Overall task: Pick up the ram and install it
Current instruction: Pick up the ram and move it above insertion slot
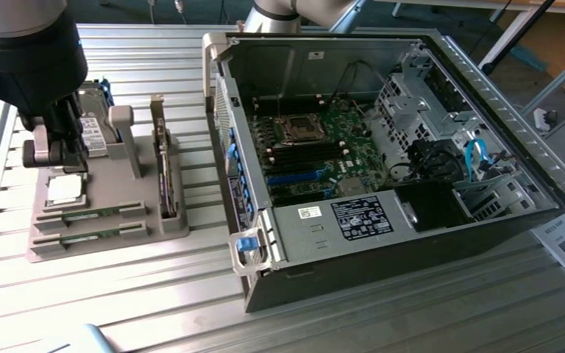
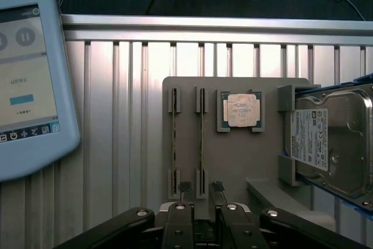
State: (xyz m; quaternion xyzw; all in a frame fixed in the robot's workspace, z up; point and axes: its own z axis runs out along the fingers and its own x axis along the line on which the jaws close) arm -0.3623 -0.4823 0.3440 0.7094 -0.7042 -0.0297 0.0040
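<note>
Two green ram sticks stand on edge in slots of a grey holder tray (image 2: 233, 167). One ram stick (image 2: 201, 144) (image 1: 91, 215) lies nearer the silver processor chip (image 2: 242, 111); the other (image 2: 174, 144) (image 1: 91, 234) lies beside it. My gripper (image 2: 201, 188) (image 1: 65, 163) hangs open above the tray. In the wrist view its two fingertips (image 2: 185, 188) stand either side of the line of the ram stick nearer the chip, at one end, and nothing is held.
A silver hard drive (image 2: 329, 144) stands at the tray's far side. An open computer case (image 1: 518, 125) with its motherboard (image 1: 312, 147) lies at the exterior view's right. A light blue tablet (image 2: 29, 86) rests on the slatted metal table (image 1: 165, 294).
</note>
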